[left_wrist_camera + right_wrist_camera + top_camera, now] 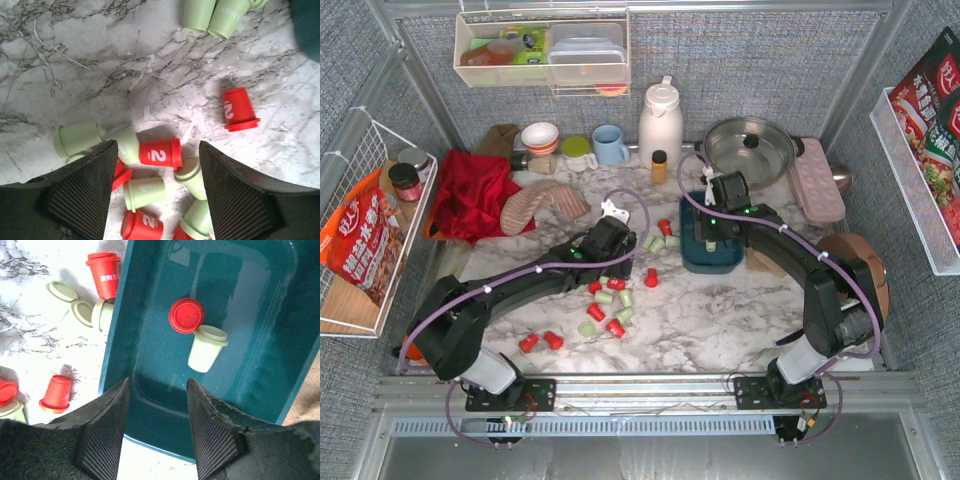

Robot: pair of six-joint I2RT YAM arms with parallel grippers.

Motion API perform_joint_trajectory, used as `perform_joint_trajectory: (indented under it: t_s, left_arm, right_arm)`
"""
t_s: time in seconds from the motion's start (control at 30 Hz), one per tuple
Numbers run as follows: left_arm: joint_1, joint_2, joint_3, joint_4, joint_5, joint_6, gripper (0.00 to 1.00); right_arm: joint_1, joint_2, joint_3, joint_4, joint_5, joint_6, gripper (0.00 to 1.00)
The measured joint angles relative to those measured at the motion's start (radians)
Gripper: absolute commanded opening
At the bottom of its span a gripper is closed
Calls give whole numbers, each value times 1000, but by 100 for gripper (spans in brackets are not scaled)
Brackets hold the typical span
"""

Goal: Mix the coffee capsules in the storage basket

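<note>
Red and mint green coffee capsules (610, 300) lie scattered across the marble table. My left gripper (608, 255) hovers open over this cluster; in the left wrist view its gripper (157, 146) straddles a red capsule marked 2 (160, 153) and several green ones without touching them. The dark teal storage basket (690, 262) sits right of centre. My right gripper (712, 235) hangs open over its near end, and nothing is between the right gripper's (157, 382) fingers. Inside the basket (240, 315) are one red capsule (186, 315) and one green capsule (206, 349).
A red cloth (470, 190) and a striped mitt (545, 205) lie at the back left. Along the back stand a blue mug (610, 145), a white jug (660, 120), an amber bottle (659, 165) and a lidded pan (750, 145). A pink tray (817, 180) lies at the right.
</note>
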Motion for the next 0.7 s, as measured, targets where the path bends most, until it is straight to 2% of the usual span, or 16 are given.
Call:
perform_joint_trajectory:
  t_s: [0.23, 0.4, 0.57, 0.7]
  left_arm:
    - [0, -30, -17, -63, 29, -145, 72]
    - [34, -30, -85, -97, 8, -219, 62]
    - [57, -6, -90, -80, -8, -254, 53]
    - [74, 33, -71, -47, -15, -272, 51]
  right_arm:
    - [2, -2, 0, -1, -19, 1, 54]
    - [4, -5, 0, -1, -35, 8, 54]
    - [7, -9, 0, -2, -45, 8, 54]
    - [8, -14, 0, -2, -49, 8, 54]
